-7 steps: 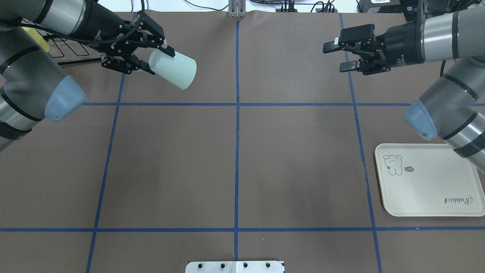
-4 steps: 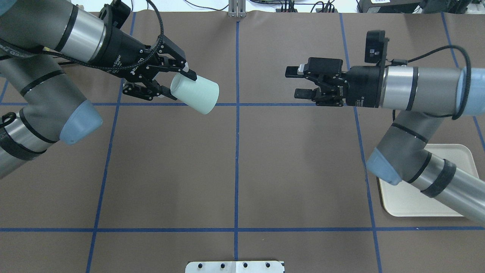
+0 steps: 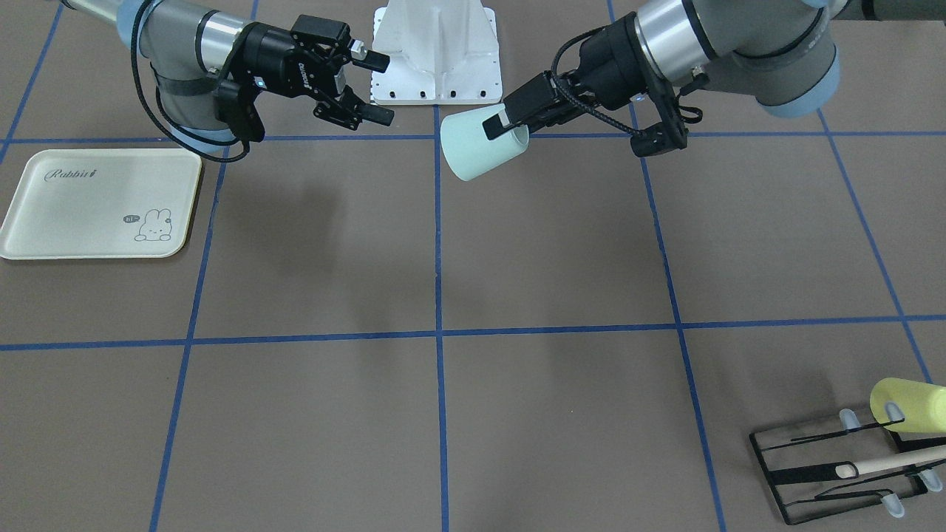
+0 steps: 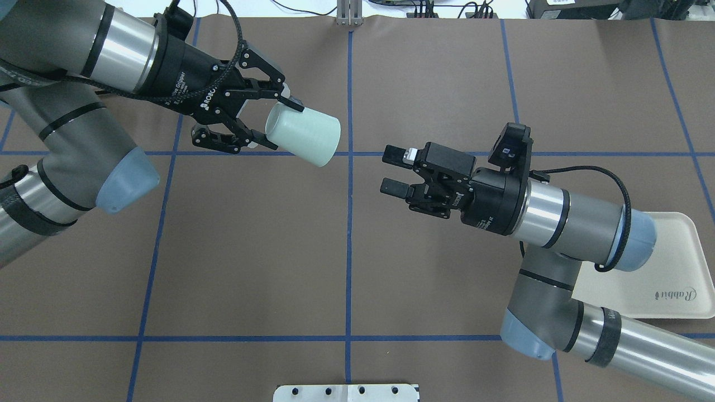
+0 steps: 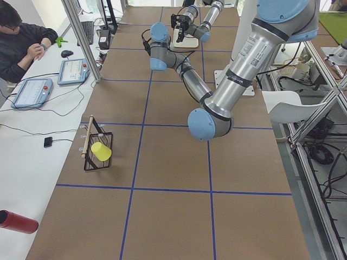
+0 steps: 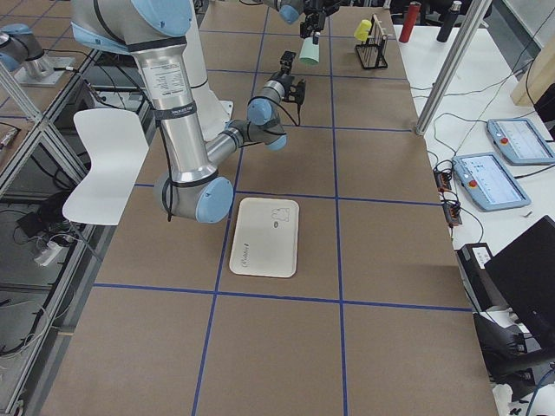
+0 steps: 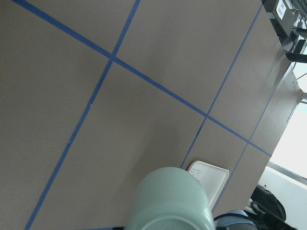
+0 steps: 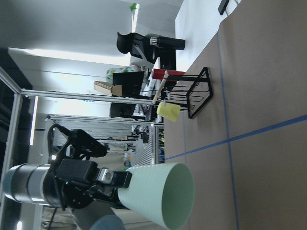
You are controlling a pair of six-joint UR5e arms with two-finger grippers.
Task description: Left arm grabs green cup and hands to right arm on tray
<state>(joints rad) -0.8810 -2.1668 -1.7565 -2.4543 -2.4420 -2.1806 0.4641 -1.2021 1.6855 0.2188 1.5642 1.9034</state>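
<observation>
My left gripper [image 4: 281, 127] is shut on the base end of the pale green cup [image 4: 306, 137] and holds it on its side above the table, mouth toward the centre line. In the front view the cup [image 3: 477, 148] hangs just right of the centre line. My right gripper [image 4: 392, 172] is open and empty, pointing at the cup with a gap between them; it also shows in the front view [image 3: 380, 89]. The right wrist view shows the cup's open mouth [image 8: 158, 199]. The tray [image 3: 74, 207] lies flat and empty at the robot's right, partly under the right arm in the overhead view [image 4: 665, 279].
A black wire rack [image 3: 813, 465] holding a yellow cup [image 3: 905, 403] and a wooden rod stands at the far corner on the robot's left side. The white robot base plate [image 3: 436, 52] sits at the table's near edge.
My left gripper carried the green cup rightward toward the centre line. My right arm swung in from the far right toward the centre and nearer the robot, now covering part of the tray.
</observation>
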